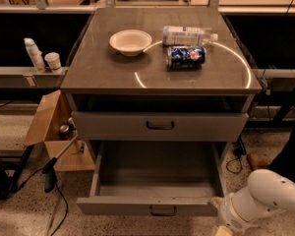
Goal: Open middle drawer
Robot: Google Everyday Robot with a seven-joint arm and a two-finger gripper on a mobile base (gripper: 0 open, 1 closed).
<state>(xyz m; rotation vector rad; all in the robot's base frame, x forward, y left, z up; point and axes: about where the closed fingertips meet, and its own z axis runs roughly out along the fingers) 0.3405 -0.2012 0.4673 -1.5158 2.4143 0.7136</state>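
Observation:
The middle drawer [152, 204] is pulled well out below the closed upper drawer [160, 127]. Its grey front carries a small dark bar handle [163, 211], and its inside looks bare. My white arm [260, 200] comes in from the lower right. The gripper [220, 230] sits at the picture's bottom edge, just below the right end of the open drawer's front, and is partly cut off. Any drawer beneath the open one is hidden.
On the cabinet top [103, 73] are a white bowl [130, 42], a lying water bottle [187, 35] and a blue can [186, 56] on its side. An open cardboard box [51, 132] and cables lie on the floor to the left. A shelf [19, 75] holds bottles.

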